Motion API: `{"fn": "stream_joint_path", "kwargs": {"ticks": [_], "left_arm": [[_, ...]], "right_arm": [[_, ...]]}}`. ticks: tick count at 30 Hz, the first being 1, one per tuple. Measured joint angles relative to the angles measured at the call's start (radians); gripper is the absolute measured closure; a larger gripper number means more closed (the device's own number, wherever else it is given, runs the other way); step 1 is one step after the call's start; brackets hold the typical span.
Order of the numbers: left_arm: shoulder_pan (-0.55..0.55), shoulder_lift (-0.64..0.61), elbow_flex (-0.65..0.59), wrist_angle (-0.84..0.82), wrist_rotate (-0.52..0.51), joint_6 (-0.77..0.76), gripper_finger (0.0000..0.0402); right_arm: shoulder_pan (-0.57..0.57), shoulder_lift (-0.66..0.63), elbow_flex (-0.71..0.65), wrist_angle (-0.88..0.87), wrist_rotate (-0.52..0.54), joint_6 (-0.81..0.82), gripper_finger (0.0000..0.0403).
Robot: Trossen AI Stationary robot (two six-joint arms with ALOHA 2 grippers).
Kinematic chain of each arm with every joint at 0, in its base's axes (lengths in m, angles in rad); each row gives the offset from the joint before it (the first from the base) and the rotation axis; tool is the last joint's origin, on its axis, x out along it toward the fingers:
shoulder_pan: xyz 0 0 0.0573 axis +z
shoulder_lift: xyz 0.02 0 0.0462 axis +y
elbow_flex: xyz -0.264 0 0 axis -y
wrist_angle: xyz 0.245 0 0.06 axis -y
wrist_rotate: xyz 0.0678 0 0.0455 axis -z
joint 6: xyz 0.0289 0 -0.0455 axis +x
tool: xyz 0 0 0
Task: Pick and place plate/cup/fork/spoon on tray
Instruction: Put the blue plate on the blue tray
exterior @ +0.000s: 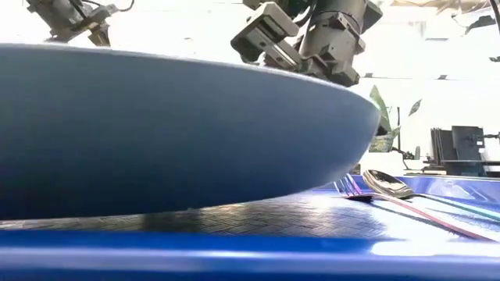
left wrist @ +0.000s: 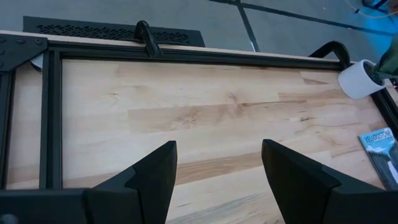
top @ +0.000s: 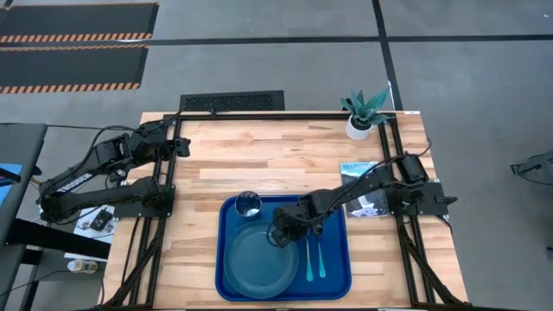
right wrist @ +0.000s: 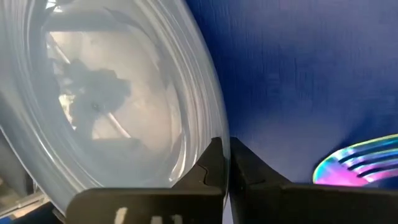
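Tabletop [top: 285, 160]: tray [top: 333, 281] at 6 o'clock.
Tray: plate [top: 259, 259], cup [top: 249, 204], fork [top: 308, 257], spoon [top: 320, 257].
Right pincer [top: 278, 235]: nearly closed at plate rim.
Left pincer [left wrist: 217, 180]: wide, empty, 10 o'clock.

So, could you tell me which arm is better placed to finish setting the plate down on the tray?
Right. The right gripper is pinched on the plate at its rim, over the tray; the left gripper waits open over the table at its far corner.
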Motion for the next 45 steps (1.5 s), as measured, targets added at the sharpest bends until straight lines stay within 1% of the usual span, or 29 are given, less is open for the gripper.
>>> {"fn": "stream_joint_path", "kwargs": {"ticks": [19, 26, 33, 45], "left_arm": [[0.0, 0.0, 0.0, 0.0, -0.014, 0.001, 0.0179], [0.0, 0.0, 0.0, 0.0, -0.016, 0.001, 0.0179], [0.0, 0.0, 0.0, 0.0, -0.019, 0.001, 0.0179], [0.0, 0.0, 0.0, 0.0, -0.027, 0.001, 0.0179]], "right_arm": [[-0.011, 0.0, 0.0, 0.021, -0.006, -0.007, 0.039], [-0.012, 0.0, 0.0, 0.022, 0.018, -0.029, 0.039], [-0.012, 0.0, -0.059, 0.067, 0.012, 0.0, 0.039], [-0.019, 0.0, -0.06, 0.095, 0.013, -0.002, 0.039]]}}
